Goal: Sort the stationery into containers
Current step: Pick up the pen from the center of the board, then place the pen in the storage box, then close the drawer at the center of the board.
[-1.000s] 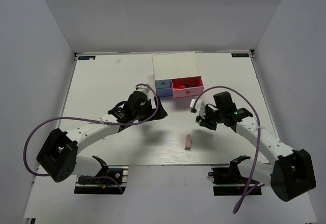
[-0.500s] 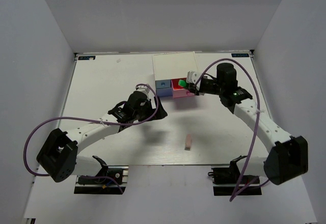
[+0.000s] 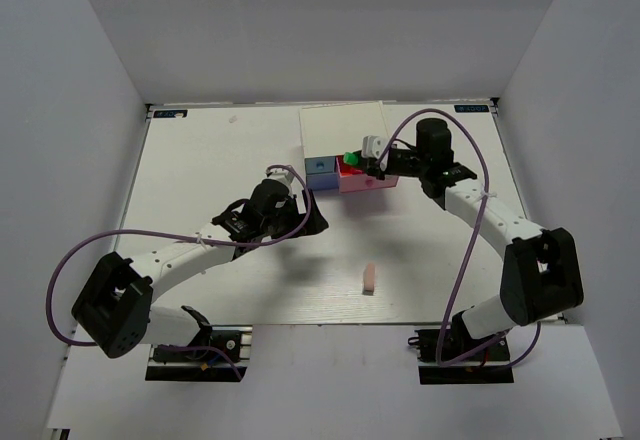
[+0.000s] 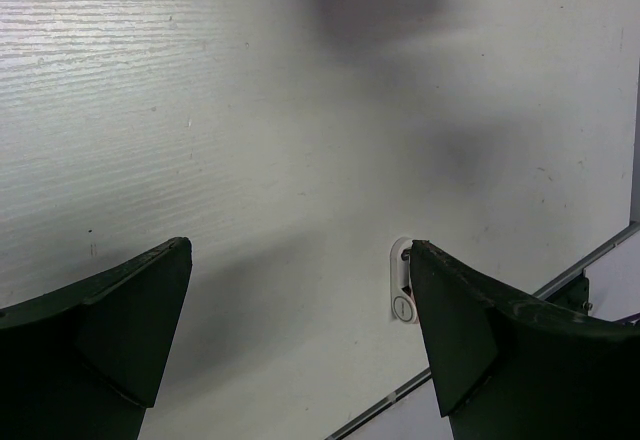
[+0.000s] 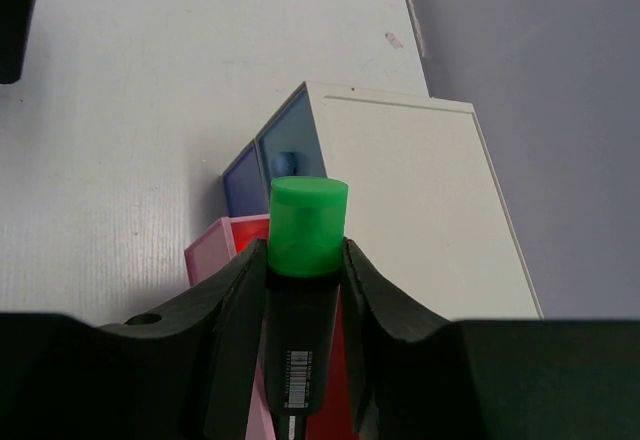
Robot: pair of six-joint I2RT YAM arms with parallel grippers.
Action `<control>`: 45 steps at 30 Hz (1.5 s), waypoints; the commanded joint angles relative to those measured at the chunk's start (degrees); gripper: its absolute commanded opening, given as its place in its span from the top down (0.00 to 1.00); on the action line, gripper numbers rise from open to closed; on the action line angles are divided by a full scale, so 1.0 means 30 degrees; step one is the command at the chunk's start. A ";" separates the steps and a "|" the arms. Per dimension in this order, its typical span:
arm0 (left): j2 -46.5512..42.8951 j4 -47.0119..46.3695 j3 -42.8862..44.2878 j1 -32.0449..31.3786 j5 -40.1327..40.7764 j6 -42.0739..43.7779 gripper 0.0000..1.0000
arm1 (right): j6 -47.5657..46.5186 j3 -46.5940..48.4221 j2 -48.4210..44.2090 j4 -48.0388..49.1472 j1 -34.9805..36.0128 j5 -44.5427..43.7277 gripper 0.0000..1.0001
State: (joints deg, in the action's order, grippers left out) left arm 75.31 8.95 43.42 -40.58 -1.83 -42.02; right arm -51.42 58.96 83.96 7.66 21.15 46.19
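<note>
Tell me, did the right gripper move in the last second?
Yes. The right gripper, holding the green highlighter, moved from the table in front of the box to above its open pink drawer.

The top camera hangs high above and behind the arm bases, looking down and forward over the whole table. The left wrist camera sits low and close over bare tabletop, facing out between the spread fingers of the left gripper. The right wrist camera looks along the right gripper at the box from close above. Top and right wrist views share that box and the green-capped highlighter.
</note>
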 commanded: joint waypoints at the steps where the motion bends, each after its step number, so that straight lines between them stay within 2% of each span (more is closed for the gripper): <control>1: -0.0493 -0.0200 -0.0088 0.0049 0.0315 -0.0027 0.00 | 0.0117 0.1000 0.0224 0.0760 -0.0252 0.0364 0.62; 8: -0.0318 -0.0200 0.0086 0.0049 0.0315 -0.0027 0.00 | 0.0235 0.1001 0.0167 0.0698 -0.0516 0.0041 0.48; 12: -0.0318 -0.0200 0.0088 0.0049 0.0315 -0.0027 0.00 | 0.0935 0.0914 -0.0154 0.0962 -0.0778 0.0217 0.48; 14: -0.0318 -0.0025 0.0088 0.0049 0.0315 -0.0027 0.00 | 0.1230 0.0855 -0.0592 0.1021 -0.0867 0.0769 0.63; 15: -0.0318 -0.0024 0.0088 0.0049 0.0315 -0.0027 0.00 | 0.1463 0.0884 -0.0711 0.0702 -0.1012 0.0919 0.75; 16: -0.0318 -0.0024 0.0088 0.0049 0.0315 -0.0027 0.00 | 0.1466 0.1029 -0.0770 -0.0143 -0.1101 0.1442 0.96; 17: -0.0318 -0.0024 0.0088 0.0049 0.0315 -0.0027 0.00 | 0.0741 0.1379 -0.0829 -0.0905 -0.1131 0.2376 1.00; 19: -0.0318 -0.0024 0.0088 0.0049 0.0315 -0.0027 0.00 | -0.1744 0.2839 -0.0597 -0.5751 -0.1394 0.3780 1.00; 20: -0.0318 -0.0024 0.0088 0.0049 0.0315 -0.0027 0.00 | -0.2511 0.3224 -0.0044 -0.7023 -0.1424 0.4023 1.00; 21: -0.0318 -0.0024 0.0088 0.0049 0.0315 -0.0027 0.00 | -0.3331 0.4011 0.0193 -1.0864 -0.1482 0.4374 1.00; 22: -0.0144 -0.0024 0.0088 0.0049 0.0315 -0.0027 0.00 | -0.5891 0.4802 0.0718 -1.2150 -0.1482 0.4464 1.00; 25: -0.0142 -0.0024 0.0088 0.0049 0.0315 0.0149 0.00 | -0.9037 0.6267 0.1978 -1.6893 -0.1337 0.3707 1.00; 27: -0.0142 -0.0024 0.0088 0.0049 0.0315 0.0149 0.00 | -0.9231 0.6653 0.2971 -1.7754 -0.1307 0.2570 1.00; 34: -0.0142 -0.0024 0.0088 0.0049 0.0315 0.0149 0.00 | -0.9170 0.7418 0.4531 -1.8405 -0.1219 0.0250 1.00; 45: 0.0239 0.0151 0.0466 0.0049 0.0315 0.0149 0.00 | -0.3869 0.5165 0.4034 -1.0856 -0.0224 -0.3414 1.00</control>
State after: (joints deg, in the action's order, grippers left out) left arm 76.03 9.04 43.44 -40.58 -1.78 -41.95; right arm -67.83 76.25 98.35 -33.71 19.68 41.30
